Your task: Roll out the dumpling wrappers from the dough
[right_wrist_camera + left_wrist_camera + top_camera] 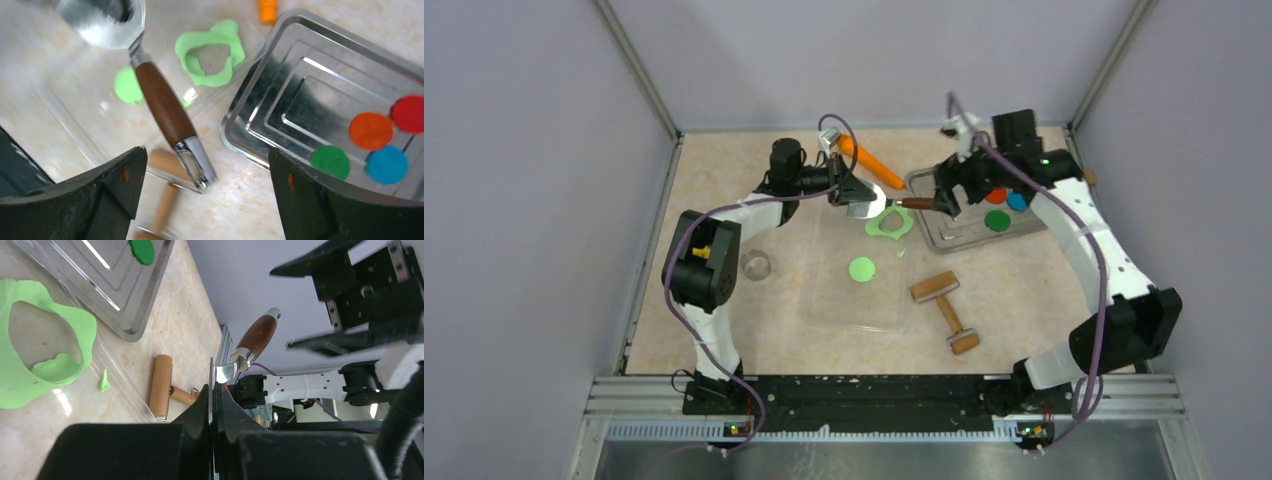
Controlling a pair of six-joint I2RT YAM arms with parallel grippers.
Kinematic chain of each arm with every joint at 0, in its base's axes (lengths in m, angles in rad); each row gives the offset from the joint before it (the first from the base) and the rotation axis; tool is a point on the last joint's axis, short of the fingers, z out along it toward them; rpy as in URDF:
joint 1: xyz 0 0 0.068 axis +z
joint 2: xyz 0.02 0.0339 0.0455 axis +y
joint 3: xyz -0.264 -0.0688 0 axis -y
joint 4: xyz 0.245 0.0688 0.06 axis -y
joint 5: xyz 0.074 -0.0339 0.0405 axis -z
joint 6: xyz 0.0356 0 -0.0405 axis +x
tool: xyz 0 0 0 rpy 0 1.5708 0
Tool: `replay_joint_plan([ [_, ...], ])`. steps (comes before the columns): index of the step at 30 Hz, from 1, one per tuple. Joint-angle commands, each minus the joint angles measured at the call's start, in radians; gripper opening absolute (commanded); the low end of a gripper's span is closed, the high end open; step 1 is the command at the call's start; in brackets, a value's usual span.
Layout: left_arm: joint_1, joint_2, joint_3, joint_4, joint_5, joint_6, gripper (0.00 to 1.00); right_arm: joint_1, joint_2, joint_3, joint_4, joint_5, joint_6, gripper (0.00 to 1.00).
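Observation:
The dough (889, 223) is a thin lime-green sheet with a round hole, lying on the clear mat (834, 300). It also shows in the left wrist view (75, 327) and the right wrist view (222, 75). One dumpling wrapper (861, 268), a small lime-green disc, lies on the mat nearer to me; it also shows in the right wrist view (126, 86). My left gripper (849, 192) (214, 390) is shut on the metal blade of a spatula (867, 206). The spatula's brown handle (162, 107) points at my right gripper (944, 203) (206, 152), which is open with its jaws either side of the handle's end.
A metal tray (944, 235) at the right holds red (407, 114), orange (371, 131), blue (386, 164) and darker green (330, 161) discs. A wooden roller (944, 300) lies right of the mat. An orange tool (871, 162) lies at the back. A small clear cup (756, 264) stands left of the mat.

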Motion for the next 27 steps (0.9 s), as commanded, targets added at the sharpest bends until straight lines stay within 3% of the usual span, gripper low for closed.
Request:
replay_joint_plan([
  [1,0.014,-0.044,-0.037,0.286,0.096,-0.165,0.00,-0.207,-0.111,-0.060,0.229,-0.357,0.555,0.92],
  [6,0.013,-0.050,-0.048,0.304,0.106,-0.162,0.00,-0.228,-0.075,-0.173,0.319,-0.652,0.714,0.89],
  [14,0.014,-0.047,-0.042,0.304,0.098,-0.189,0.00,-0.228,-0.041,-0.226,0.414,-0.703,0.801,0.80],
  [22,0.013,-0.043,-0.036,0.268,0.096,-0.170,0.00,-0.222,0.004,-0.220,0.479,-0.757,0.837,0.63],
  [27,0.013,-0.044,-0.034,0.264,0.093,-0.165,0.00,-0.206,0.007,-0.237,0.480,-0.759,0.828,0.60],
])
